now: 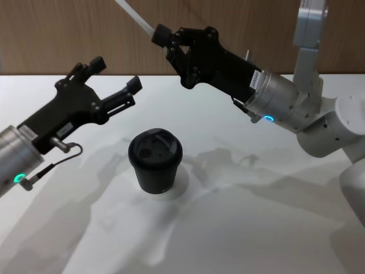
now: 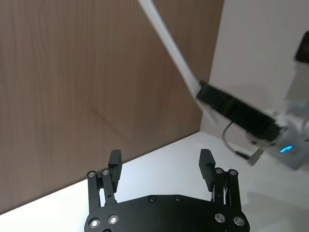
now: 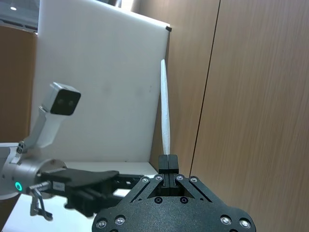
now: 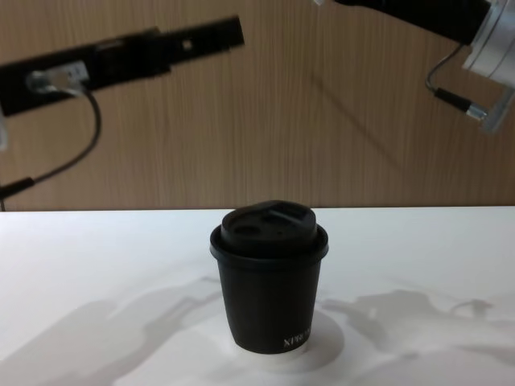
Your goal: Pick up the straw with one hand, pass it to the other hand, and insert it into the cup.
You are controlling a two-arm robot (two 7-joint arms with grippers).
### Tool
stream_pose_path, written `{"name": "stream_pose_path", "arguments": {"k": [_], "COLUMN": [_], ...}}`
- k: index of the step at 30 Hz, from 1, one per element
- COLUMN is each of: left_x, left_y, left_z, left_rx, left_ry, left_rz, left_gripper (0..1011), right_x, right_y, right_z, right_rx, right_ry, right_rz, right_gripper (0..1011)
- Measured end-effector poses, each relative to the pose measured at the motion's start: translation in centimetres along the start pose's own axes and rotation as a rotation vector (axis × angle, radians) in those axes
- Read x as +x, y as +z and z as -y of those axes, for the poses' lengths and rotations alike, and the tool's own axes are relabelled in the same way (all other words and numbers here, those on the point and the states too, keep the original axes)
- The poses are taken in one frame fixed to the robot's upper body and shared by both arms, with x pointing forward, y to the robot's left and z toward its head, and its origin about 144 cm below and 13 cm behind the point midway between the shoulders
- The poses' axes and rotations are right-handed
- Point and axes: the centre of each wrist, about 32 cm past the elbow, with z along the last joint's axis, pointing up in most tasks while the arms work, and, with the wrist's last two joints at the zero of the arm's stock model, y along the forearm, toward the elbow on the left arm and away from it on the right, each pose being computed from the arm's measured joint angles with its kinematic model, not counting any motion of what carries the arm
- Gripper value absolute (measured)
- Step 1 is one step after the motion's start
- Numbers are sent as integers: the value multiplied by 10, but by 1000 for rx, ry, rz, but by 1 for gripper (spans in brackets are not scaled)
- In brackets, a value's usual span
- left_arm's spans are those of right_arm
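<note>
Head view: the right gripper is holding the straw at upper centre of the frame, jaws clamped on its lower end. The left gripper is hovering at upper left, jaws apart. The cup is standing mid-frame on the tabletop.

Cup on table, straw above

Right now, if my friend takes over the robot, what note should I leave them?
The right tool is shut on the straw, held high behind the cup.
The left tool is open and empty, raised to the left of the cup.
The cup stands upright on the table, lid on.
Done: the straw is off the table.
Left: the straw is not yet in the cup. I cannot tell whether the pass has happened.
</note>
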Motion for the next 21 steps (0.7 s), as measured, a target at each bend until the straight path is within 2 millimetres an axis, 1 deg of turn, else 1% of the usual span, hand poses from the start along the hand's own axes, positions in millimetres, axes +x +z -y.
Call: {"name": "stream_pose_path", "arguments": {"k": [10,15,21], "left_x": [3,6,11], "left_y": [8,8,1], "left_z": [-19,-25,-30], "left_rx": [-92,-136,-189], "left_ry": [-48,-59,-68], "left_rz": [-97,-144,-219], "left_gripper": [1003,1003,1003], "right_x": [0,0,0], "right_y": [0,0,0], "right_z": [0,0,0], "right_rx": [0,0,0], "right_ry": [0,0,0], "right_rz": [-1,-1,-1], "right_gripper": [0,0,0]}}
